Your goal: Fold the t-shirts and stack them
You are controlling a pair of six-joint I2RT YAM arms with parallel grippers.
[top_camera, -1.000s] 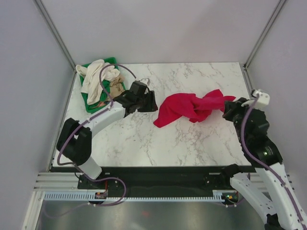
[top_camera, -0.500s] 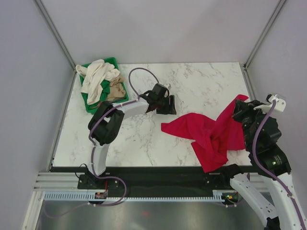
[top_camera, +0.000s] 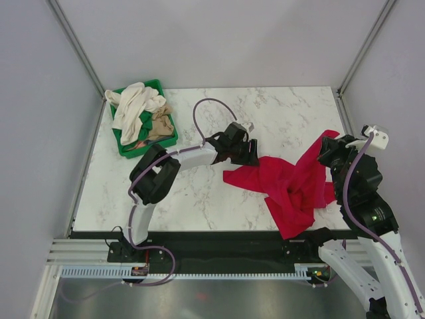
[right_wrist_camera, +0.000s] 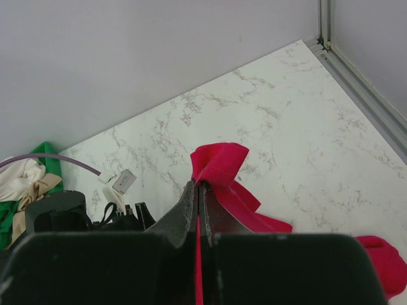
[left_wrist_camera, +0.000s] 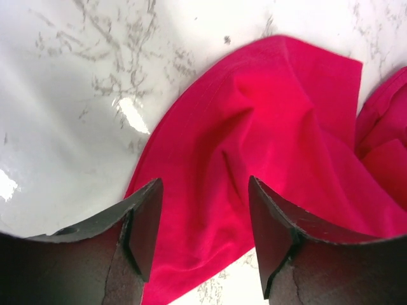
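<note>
Crimson t-shirt [top_camera: 292, 189] fabric lies crumpled on the right half of the desk [top_camera: 279, 113]. It is soft and matte, thrown into broad folds and ridges against the glossy white, grey-veined marble pattern. We see its bulk spread flat toward the near edge, with one pointed corner reaching that edge and another drawn up toward the right side.

The right pincer [top_camera: 330, 149] has that raised corner. In its wrist view the two dark fingers are pressed together on a small hemmed fold of red cloth [right_wrist_camera: 219, 162], which is held above the desk.

The left pincer [top_camera: 249, 151] sits at the shirt's left edge with its fingers apart. From its own camera [left_wrist_camera: 203, 184] we look down between the two blunt black tips onto a smooth red panel [left_wrist_camera: 267, 159] with one shallow crease. We cannot tell whether the tips touch the cloth.

At the far left corner stands a green tray [top_camera: 157, 84] of hard plastic. It holds a bunched cream t-shirt [top_camera: 133, 106] spilling over the rim, with a wadded tan t-shirt [top_camera: 159, 123] just beside it.
</note>
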